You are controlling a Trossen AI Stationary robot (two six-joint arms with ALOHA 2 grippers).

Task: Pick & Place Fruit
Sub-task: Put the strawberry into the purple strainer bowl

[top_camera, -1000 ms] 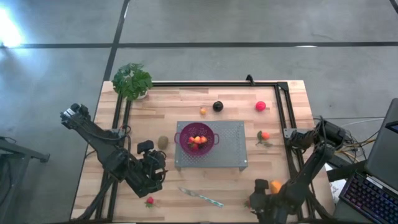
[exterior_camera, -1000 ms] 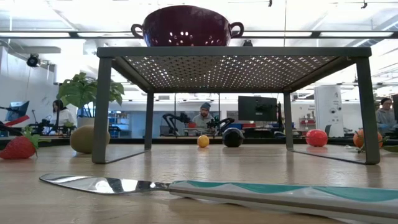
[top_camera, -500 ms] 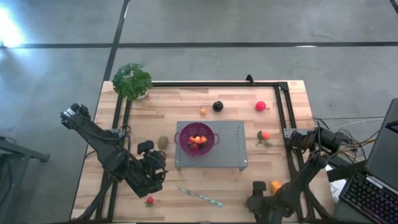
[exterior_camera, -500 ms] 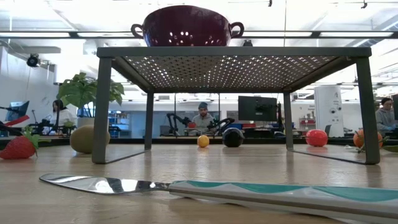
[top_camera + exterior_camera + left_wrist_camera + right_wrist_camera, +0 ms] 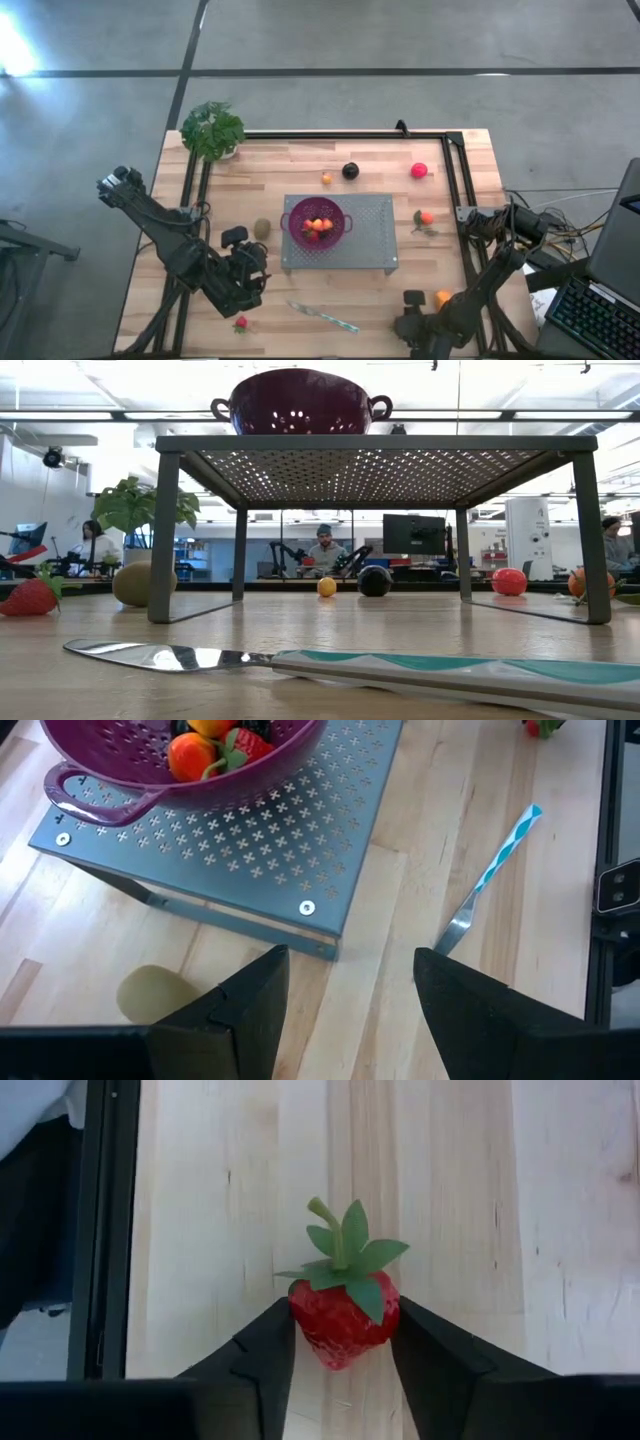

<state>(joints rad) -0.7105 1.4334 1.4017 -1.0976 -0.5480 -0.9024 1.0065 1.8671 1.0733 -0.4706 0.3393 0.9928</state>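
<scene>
wooden tabletop (image 5: 400, 165) with a dark frame round it, grey concrete floor on all sides, and in the low view an open lab behind with people sat at desks. middle of the high frame is a perforated metal stand (image 5: 375, 240) with a purple colander (image 5: 317, 222) on top, and there's already a little heap of fruit in it, strawberries and small orange bits by the look of it, so the job is partly done. plenty left though: a kiwi (image 5: 262, 228) just left of the stand, a tiny orange piece (image 5: 326, 179), a dark plum (image 5: 350, 171) and a pink-red ball (image 5: 419, 171) along the upper part of the frame, another reddish-orange fruit (image 5: 425, 218) right of the stand, a strawberry (image 5: 240, 323) lower left, and an oblong orange fruit (image 5: 442, 298) lower right. right gripper (image 5: 342, 1342) is down at the lower right edge, and its wrist view shows the fingers (image 5: 262, 1350) pressed on either side of a strawberry (image 5: 343, 1316) sitting on the wood, so it looks like it's just grasping it, not lifted yet. left gripper (image 5: 350, 982) hangs at lower left, fingers (image 5: 252, 995) apart with nothing between them, looking toward the stand, the kiwi and a knife (image 5: 492, 872). i'd guess roughly a third done.
</scene>
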